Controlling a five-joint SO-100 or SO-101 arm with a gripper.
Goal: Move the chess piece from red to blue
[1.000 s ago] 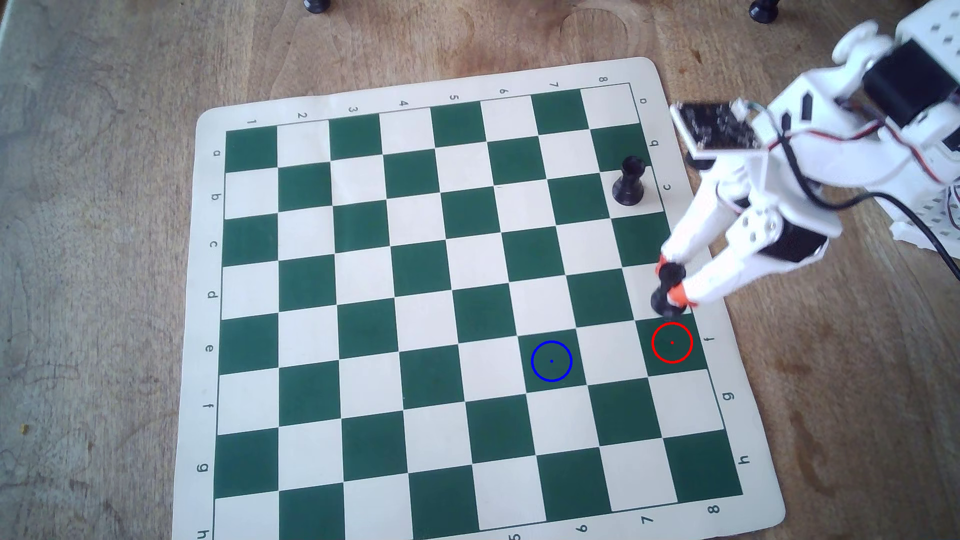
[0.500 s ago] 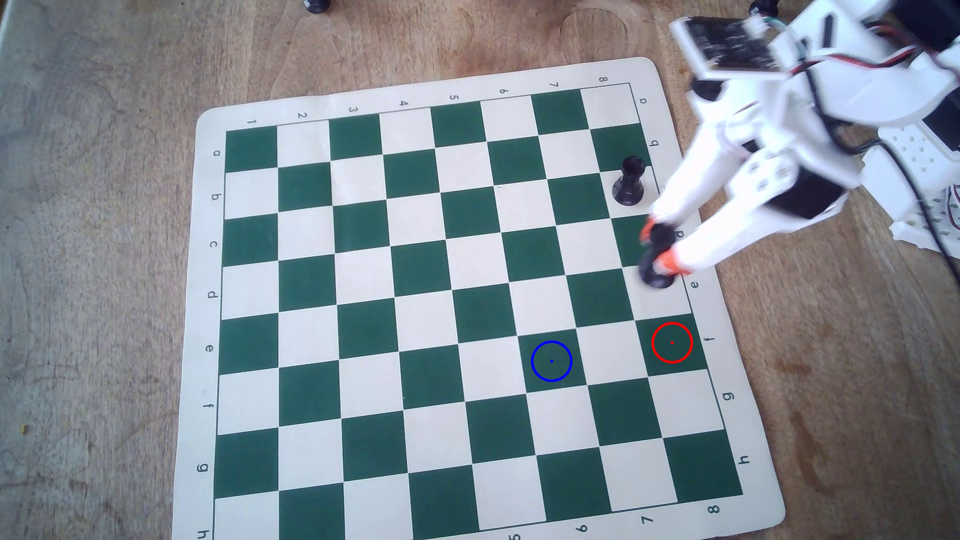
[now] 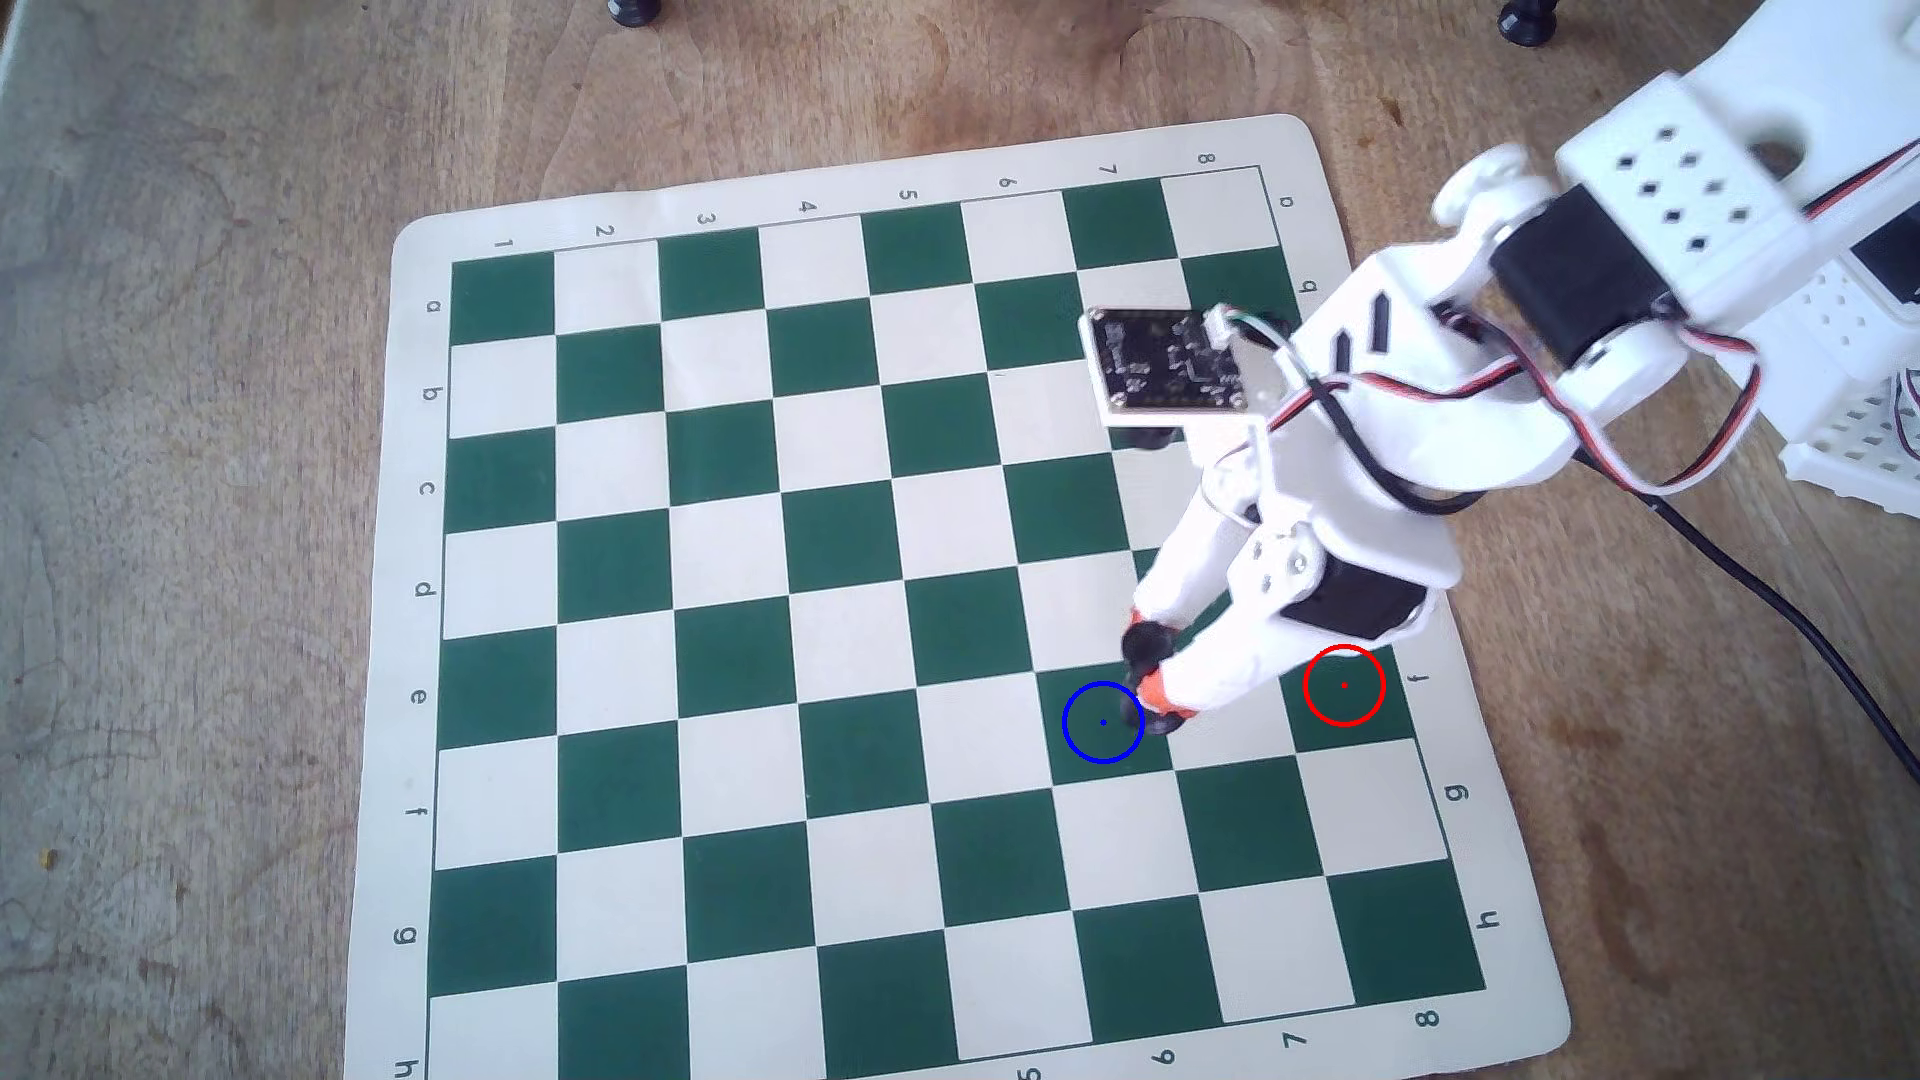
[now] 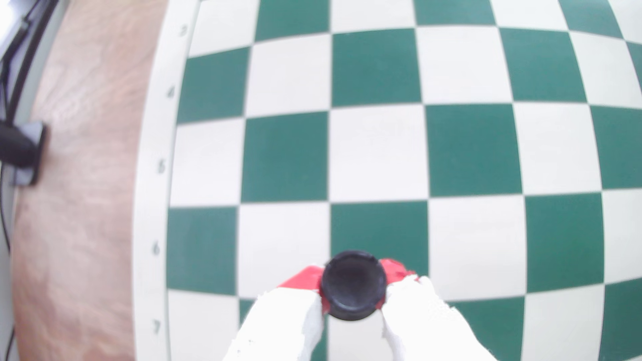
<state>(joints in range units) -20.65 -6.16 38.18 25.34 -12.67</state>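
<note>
Wrist view, nearest item first: the gripper, white fingers with red pads, pinched on the chess piece, whose round black cup-top faces your camera between the pads. Item two, same view: the chessboard, its numbered border running down the left of the picture, bare wood beyond it; the piece sits over the boundary of a green and a cream square, and whether its base touches the board you cannot tell from here. Overhead view, working outward: the chess piece held between orange-tipped fingers, gripper closed on it, its base just beside the right edge of blue, apparently overlapping the ring's rim but not centred on the dot. Red, on the green square at the board's right edge, stands empty, partly shadowed by the arm. Farther off, toward the top right corner of the board, the arm's body and circuit board cover several squares, so anything standing there is hidden from you. Status, as a judgement: pickup and most of the carry are done; the piece is off red and nearly at blue. Outstanding: a small shift to the left in the overhead view to centre it, lowering, release, and withdrawal. Risk entry: releasing now would likely leave it straddling the square's edge.
</note>
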